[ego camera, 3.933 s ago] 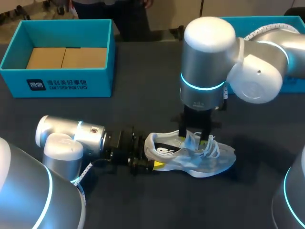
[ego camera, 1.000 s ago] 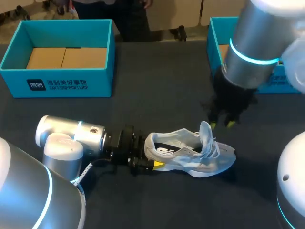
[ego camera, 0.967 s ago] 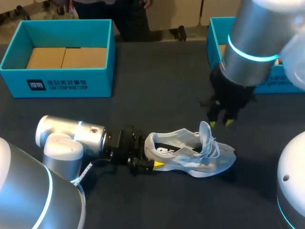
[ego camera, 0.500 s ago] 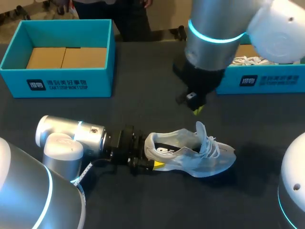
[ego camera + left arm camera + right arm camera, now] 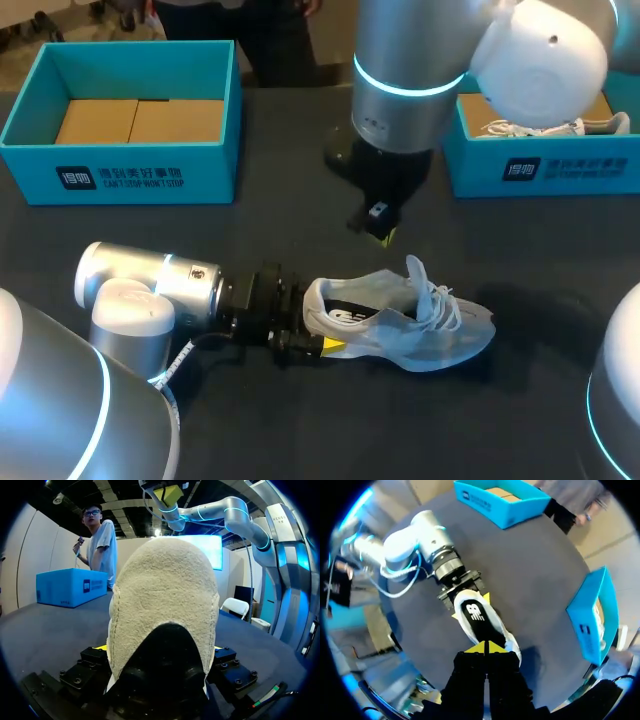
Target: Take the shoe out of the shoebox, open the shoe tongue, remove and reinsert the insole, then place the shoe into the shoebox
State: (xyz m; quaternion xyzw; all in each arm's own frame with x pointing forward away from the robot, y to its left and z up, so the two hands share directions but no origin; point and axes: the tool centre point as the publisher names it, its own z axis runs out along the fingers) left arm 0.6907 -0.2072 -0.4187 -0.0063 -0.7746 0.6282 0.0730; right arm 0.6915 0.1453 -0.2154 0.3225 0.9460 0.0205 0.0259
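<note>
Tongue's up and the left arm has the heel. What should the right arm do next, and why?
Probably open the fingers of the right gripper and lower them into the shoe to pinch the insole. The tongue stands up, the left gripper clamps the heel, and the right one hangs shut above the table, holding nothing.

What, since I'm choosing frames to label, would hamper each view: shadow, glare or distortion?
Head view: even light, a shadow beside the shoe on the table; the right arm hides the upper middle. Left wrist view: the shoe's heel, in the left gripper, fills the middle, its lower part dark. Right wrist view: fisheye bends the table's edge; the right gripper is dark.
</note>
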